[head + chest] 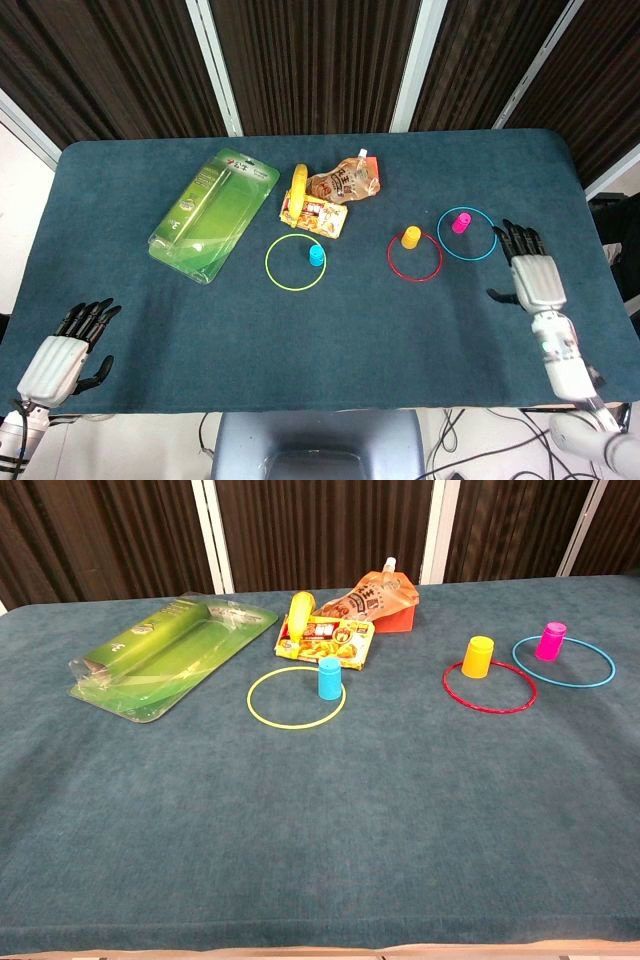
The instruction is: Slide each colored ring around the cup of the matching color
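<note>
Raised, spread and empty at table edges: right hand (pixel 533 277) near blue ring (pixel 467 234), left hand (pixel 60 359); both unseen from chest view.

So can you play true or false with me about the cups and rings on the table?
1. The blue ring lies around the pink cup. True.
2. The yellow cup sits inside the yellow ring. False: it stands within the red ring, at its far edge.
3. The right hand holds a ring. False: it is empty, fingers apart.
4. The blue cup is inside the yellow ring. True.
5. The left hand touches the green package. False: it is far away, near the table's front corner.
</note>
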Robot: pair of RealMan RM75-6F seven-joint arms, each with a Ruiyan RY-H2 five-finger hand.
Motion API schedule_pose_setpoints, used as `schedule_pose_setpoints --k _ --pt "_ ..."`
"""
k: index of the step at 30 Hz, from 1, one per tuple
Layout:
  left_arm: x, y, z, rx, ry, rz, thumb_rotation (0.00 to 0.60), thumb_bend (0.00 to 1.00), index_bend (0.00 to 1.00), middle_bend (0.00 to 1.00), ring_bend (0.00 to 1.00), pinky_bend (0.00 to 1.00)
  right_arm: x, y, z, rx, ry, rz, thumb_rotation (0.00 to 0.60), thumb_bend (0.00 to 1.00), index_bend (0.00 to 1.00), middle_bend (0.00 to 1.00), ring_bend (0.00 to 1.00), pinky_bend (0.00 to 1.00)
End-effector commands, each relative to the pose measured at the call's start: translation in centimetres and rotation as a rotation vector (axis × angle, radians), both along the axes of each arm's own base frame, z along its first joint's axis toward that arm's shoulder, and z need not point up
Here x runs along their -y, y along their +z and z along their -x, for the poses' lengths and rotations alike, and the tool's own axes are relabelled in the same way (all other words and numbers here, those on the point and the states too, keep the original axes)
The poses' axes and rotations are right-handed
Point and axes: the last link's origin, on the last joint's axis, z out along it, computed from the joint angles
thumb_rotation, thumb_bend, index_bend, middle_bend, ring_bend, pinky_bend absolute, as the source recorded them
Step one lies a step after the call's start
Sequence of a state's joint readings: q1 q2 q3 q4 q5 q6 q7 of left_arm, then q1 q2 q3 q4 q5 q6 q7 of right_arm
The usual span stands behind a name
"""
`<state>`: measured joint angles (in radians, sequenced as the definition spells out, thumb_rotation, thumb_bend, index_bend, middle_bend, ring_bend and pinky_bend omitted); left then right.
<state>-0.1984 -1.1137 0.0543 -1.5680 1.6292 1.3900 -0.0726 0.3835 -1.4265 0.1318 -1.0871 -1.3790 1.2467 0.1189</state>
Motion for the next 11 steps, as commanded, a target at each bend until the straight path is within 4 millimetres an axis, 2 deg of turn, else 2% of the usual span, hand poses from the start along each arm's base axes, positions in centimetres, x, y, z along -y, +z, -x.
schedule_pose_setpoints --k 1,2,5,8,11 --pt "0.1 -0.1 -0.2 -0.009 -0.013 -0.013 0.6 0.46 0.0 0.0 0.0 0.0 -15.3 3.8 -1.2 -0.098 0.02 0.103 0.6 0.21 0.0 0.0 0.0 0.0" --pt "0.2 -0.2 -0.3 -0.009 -0.019 -0.013 0.6 0.46 0.0 0.0 0.0 0.0 -17.0 3.9 -1.5 -0.115 0.015 0.105 0.6 0.21 0.0 0.0 0.0 0.0" --pt "0.5 -0.1 -0.5 -0.009 -0.031 -0.019 0.6 0.46 0.0 0.0 0.0 0.0 -19.4 3.6 -2.0 -0.138 -0.007 0.062 0.6 0.21 0.0 0.0 0.0 0.0" --pt "0.8 0.0 -0.6 -0.004 -0.041 -0.029 0.6 0.46 0.0 0.0 0.0 0.0 -20.0 4.3 -2.9 -0.087 0.009 0.025 0.6 0.21 0.0 0.0 0.0 0.0" --pt "0.9 0.2 -0.7 0.007 -0.057 -0.041 0.6 0.46 0.0 0.0 0.0 0.0 -19.8 4.9 -2.6 -0.092 -0.014 0.053 0.6 0.21 0.0 0.0 0.0 0.0"
